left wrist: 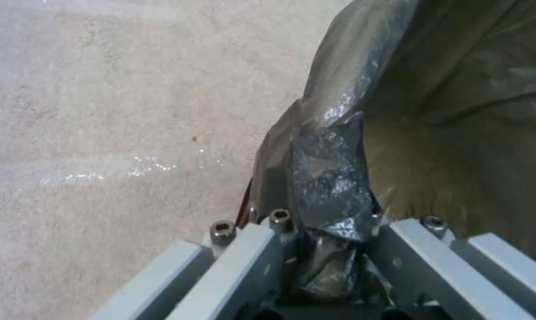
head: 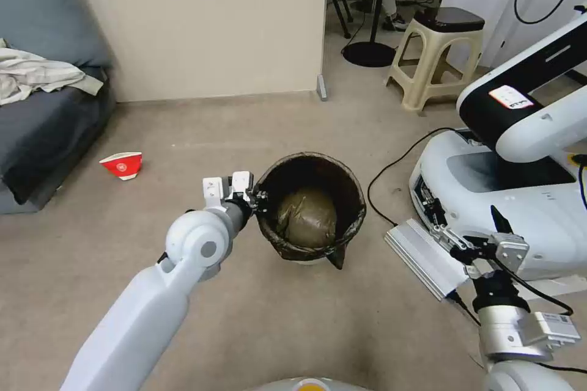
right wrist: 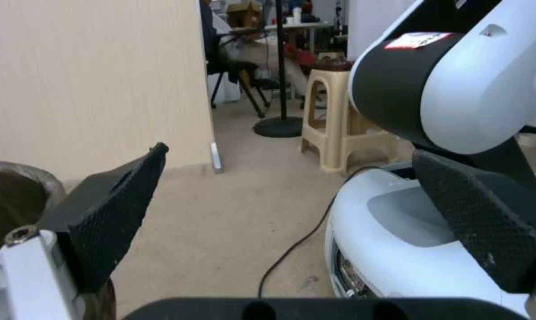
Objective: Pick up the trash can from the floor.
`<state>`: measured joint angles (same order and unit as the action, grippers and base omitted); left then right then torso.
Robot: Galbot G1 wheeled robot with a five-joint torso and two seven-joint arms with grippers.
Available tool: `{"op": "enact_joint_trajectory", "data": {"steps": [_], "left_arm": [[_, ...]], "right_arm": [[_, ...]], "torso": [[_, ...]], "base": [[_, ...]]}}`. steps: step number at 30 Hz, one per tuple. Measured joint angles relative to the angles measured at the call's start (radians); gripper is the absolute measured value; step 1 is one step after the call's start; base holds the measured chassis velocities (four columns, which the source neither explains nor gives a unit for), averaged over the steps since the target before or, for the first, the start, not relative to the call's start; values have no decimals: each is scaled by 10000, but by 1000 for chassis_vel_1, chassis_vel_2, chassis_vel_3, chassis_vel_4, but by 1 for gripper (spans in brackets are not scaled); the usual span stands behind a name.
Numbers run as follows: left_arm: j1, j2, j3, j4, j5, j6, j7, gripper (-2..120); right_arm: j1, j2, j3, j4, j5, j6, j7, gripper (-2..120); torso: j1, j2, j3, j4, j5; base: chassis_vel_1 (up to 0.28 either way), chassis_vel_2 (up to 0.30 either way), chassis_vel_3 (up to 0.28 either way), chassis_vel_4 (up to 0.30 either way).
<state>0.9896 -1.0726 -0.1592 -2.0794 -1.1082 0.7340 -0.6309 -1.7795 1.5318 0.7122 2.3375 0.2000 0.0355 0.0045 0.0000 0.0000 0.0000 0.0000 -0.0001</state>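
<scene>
Head view: trash can [head: 310, 208] on beige floor [head: 275, 324] near sofa [head: 43, 122].

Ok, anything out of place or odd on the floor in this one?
Yes: a red-and-white bowl lies tipped on the floor near the sofa. The trash can stands upright, its bag rumpled at the rim where the left gripper is shut on it. The right gripper is open, off to the side.
</scene>
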Motion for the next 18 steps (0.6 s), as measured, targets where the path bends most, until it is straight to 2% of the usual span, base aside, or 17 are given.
{"op": "enact_joint_trajectory", "data": {"steps": [18], "left_arm": [[595, 289, -363, -612, -184, -1, 8, 1]], "right_arm": [[4, -24, -3, 32, 10, 4, 13, 100]], "torso": [[0, 0, 0, 0, 1]], "base": [[0, 0, 0, 0]]}}
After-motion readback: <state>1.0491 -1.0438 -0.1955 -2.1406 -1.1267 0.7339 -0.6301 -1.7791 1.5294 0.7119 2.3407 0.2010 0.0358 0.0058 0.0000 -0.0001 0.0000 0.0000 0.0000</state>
